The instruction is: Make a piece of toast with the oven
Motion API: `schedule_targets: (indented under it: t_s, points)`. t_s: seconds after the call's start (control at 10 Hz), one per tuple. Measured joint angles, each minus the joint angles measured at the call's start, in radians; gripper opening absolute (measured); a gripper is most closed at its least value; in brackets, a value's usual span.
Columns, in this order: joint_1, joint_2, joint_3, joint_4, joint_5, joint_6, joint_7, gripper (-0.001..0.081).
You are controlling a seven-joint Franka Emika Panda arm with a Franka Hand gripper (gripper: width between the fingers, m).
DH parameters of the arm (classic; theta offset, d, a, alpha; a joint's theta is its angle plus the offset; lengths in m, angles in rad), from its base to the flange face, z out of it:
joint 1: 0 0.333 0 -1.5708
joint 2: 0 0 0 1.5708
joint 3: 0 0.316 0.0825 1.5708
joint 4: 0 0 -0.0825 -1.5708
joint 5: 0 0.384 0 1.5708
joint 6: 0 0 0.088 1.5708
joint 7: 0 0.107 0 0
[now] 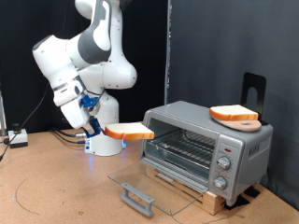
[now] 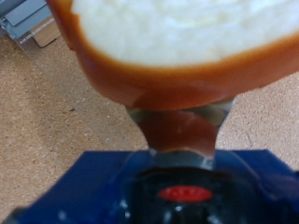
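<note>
At the oven mouth: the oven (image 1: pixel 207 145) stands at about 3 o'clock in the exterior view, its glass drop-down door (image 1: pixel 154 186) lying flat toward 7 o'clock, grey bar handle (image 1: pixel 137 197) at the outer edge, wire rack (image 1: pixel 183 149) bare inside.

Progress: the door is already down and the piece of toast (image 1: pixel 129 133) is lifted off the worktop (image 1: pixel 56 187); it hangs just outside the opening, at the oven's 9 o'clock, above the far end of the door. By my reading the slice is not yet on the rack, and closing the door and setting the knobs (image 1: pixel 222 171) are not yet done either.

Pincer: the pincer (image 1: pixel 101 124) is closed on a spatula that carries the slice; the wrist view shows the crust edge resting on the metal blade in front of its fingers (image 2: pixel 142 124), the bread filling the picture beyond them.

Slice, placing: held roughly level, about at rack height, apart from the oven's front frame.

Slice, looks: flat, pale white face, orange-tan crust all round, glossy on the rim in the wrist view; it reads as a stiff model slice, though I cannot be sure.

Arm: the white arm (image 1: pixel 86 56) reaches down from 11 o'clock, with cables (image 1: pixel 56 137) trailing on the cork-coloured surface behind it.

On top of the oven: a second slice-like piece (image 1: pixel 234 114) rests on the roof at about 2 o'clock, lying on a round board (image 1: pixel 246 123).
</note>
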Motion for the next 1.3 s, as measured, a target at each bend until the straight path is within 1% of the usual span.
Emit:
schedule_targets:
  t_s: [0.2,0.5,0.7,0.9,1.0,1.3]
  points:
    - [0.032,0.001,0.028,-0.029,0.03,0.054,-0.02,0.0422]
    - [0.074,0.002,0.105,-0.06,0.057,0.123,0.002,0.0422]
    - [0.113,0.002,0.151,-0.074,0.106,0.159,0.003,0.0422]
    - [0.149,0.002,0.201,-0.084,0.124,0.183,0.004,0.0422]
    - [0.159,0.002,0.227,-0.09,0.124,0.193,0.005,0.0422]
    - [0.161,0.004,0.294,-0.107,0.11,0.223,0.026,0.0422]
